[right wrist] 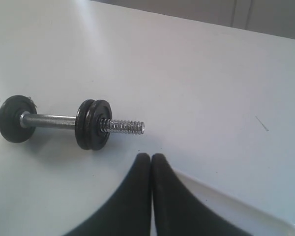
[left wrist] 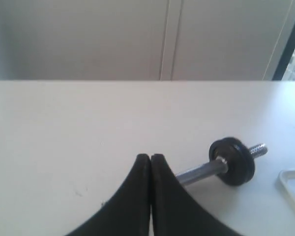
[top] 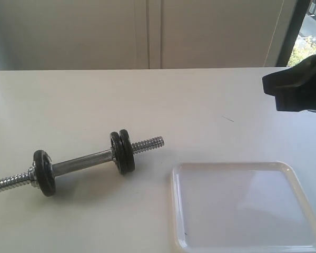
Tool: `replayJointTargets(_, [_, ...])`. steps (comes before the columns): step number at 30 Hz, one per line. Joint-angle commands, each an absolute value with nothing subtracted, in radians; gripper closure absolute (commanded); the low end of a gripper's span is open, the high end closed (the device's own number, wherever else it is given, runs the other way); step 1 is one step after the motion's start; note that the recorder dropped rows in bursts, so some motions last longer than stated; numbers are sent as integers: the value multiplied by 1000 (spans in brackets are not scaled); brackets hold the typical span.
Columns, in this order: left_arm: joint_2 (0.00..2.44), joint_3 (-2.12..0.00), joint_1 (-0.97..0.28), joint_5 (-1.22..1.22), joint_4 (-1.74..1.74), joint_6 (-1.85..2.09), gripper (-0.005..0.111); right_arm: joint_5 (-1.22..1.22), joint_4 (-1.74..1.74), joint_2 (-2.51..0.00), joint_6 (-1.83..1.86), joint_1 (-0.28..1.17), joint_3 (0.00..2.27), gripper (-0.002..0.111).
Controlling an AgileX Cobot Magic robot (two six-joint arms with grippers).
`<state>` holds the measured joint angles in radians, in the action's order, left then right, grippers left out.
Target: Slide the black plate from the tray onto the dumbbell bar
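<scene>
**Tray bare, plate on the bar: both jaws clenched and holding nothing**

The right gripper (right wrist: 151,156) has its fingers pressed together with nothing between them, and the left gripper (left wrist: 150,156) is clenched and empty in the same way. The tray (top: 175,211) lies just below and behind the right fingertips and shows only its white floor, with no disc on it.

The dumbbell bar (top: 81,162) rests on the table (top: 147,95) ahead of the right jaws. Its long axis runs crosswise to their reach, and its free threaded end is the part nearest those jaws and the tray. Two black discs sit face to face just inboard of that thread. The outer one, on the tray side, is judged to be the black plate (top: 127,153), though the pictures alone cannot tell the pair apart. A single disc (top: 44,172) sits towards the far end.

From the left jaws, the smooth middle of the bar passes close beyond the fingertips and the paired discs lie further off along the rod.

The right arm is therefore the nearer to the loaded end. The task reads as done, so the coming move probably calls for keeping both jaws clear of the rod, which could roll if nudged.
</scene>
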<state>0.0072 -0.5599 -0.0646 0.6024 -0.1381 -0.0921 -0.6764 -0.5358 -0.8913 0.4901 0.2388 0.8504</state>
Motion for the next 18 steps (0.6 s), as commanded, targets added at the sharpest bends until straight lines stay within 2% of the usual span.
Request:
replayJointTargets(1, [0,-439,-53,588,-146,-38,107,-665,-528,-885,484,239,847,108])
replayJointTargets(9, [0,-215,-53,292,-141,80,107,-665,-528,-885,484,239,847,108])
replayJointTargets(18, [0,-21,-53,281,-102,84,107,-665,-526,-885,484,239,847,108])
